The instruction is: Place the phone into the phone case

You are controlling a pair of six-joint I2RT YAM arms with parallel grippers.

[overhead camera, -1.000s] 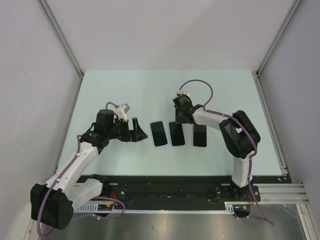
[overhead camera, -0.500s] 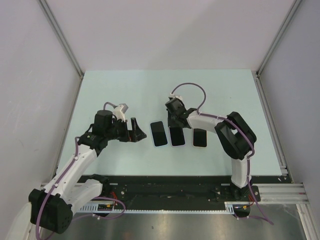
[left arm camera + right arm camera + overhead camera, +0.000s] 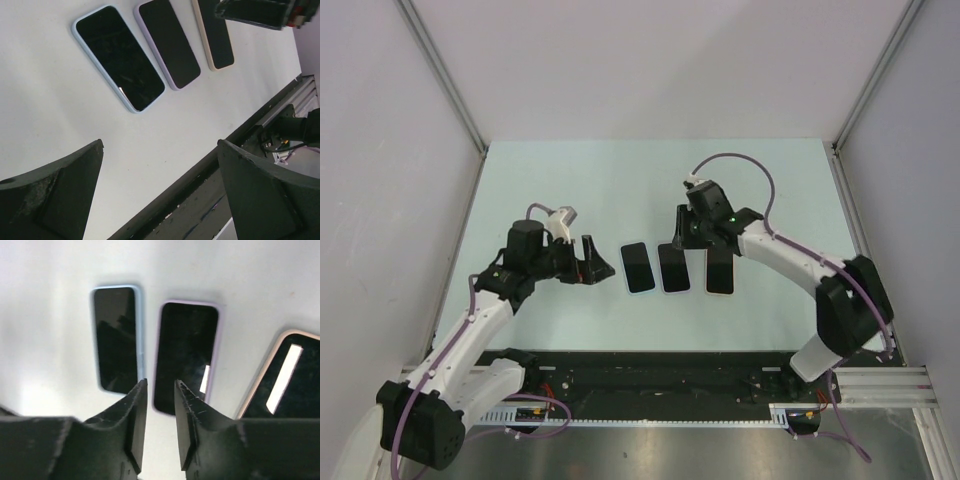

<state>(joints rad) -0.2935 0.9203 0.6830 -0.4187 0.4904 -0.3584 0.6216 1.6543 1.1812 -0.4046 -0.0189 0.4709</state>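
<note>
Three phones lie flat in a row, screens up, near the middle of the surface [image 3: 620,180], each black glass framed by a coloured rim.

- Left: blue-cased phone [image 3: 638,267].
- Middle: purple-cased phone [image 3: 673,268], just beside the blue one and not touching it.
- Right: beige-cased phone [image 3: 720,272], set a little further from the purple one.

All three have their long sides running near to far. I cannot tell from the rims whether each case is fully seated.

My left claw [image 3: 592,262] hangs just left of the blue-cased phone with its jaws spread as wide as they go and nothing between them. Its wrist view shows bare surface between the two fingers, with the three phones beyond.

My right claw [image 3: 160,385] is at the far end of the row, above the purple-cased phone. Its fingers are parted by a narrow slit and grasp nothing. In its wrist view the tips line up with the purple rim's end, on the side toward the blue one. I cannot tell whether the tips touch it.
</note>
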